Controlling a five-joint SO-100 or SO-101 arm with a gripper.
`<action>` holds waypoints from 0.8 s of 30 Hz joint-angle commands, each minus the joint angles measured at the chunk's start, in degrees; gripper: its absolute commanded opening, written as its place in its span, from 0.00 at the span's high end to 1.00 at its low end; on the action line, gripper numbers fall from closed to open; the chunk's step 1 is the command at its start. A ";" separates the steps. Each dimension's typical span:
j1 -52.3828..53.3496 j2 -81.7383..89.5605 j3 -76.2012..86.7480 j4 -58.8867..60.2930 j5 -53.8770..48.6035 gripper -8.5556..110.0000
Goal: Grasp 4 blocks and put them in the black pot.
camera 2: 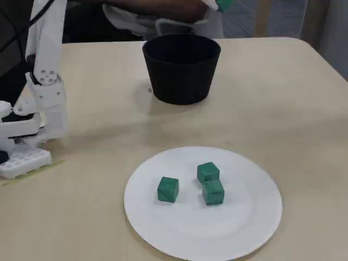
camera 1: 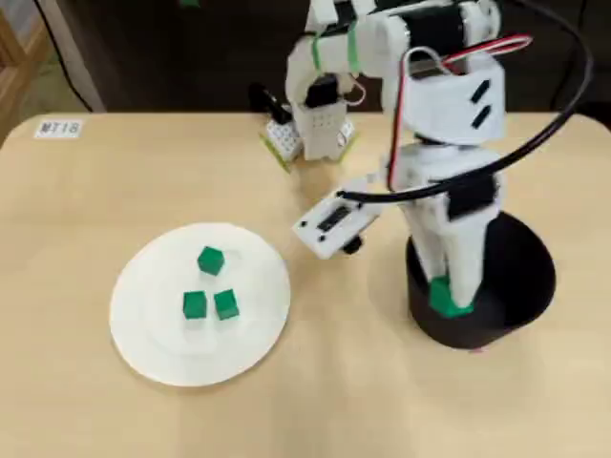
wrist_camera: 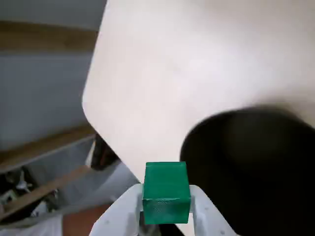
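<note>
My gripper (camera 1: 449,298) is shut on one green block (camera 1: 445,296), held over the left side of the black pot (camera 1: 461,334). The wrist view shows that block (wrist_camera: 166,191) pinched between the white fingers (wrist_camera: 129,204), with the pot (wrist_camera: 256,162) below and to the right. Three more blocks (camera 1: 211,260) (camera 1: 195,304) (camera 1: 226,304) lie on the white plate (camera 1: 143,305). In the fixed view these blocks (camera 2: 168,189) (camera 2: 207,172) (camera 2: 213,192) sit on the plate (camera 2: 244,217), in front of the pot (camera 2: 182,81). A bit of the held block (camera 2: 223,4) shows at the top edge.
The arm's white base (camera 1: 315,129) stands at the table's back edge, and again at the left of the fixed view (camera 2: 32,136). A white camera module (camera 1: 332,224) juts out from the wrist, left of the pot. The table edge and floor show in the wrist view.
</note>
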 commanded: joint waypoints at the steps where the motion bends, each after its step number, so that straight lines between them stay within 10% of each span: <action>1: -4.04 6.15 5.19 0.26 1.05 0.95; 11: -8.61 28.56 52.12 -28.83 4.39 0.95; 24: -5.01 25.40 56.60 -31.82 3.34 0.83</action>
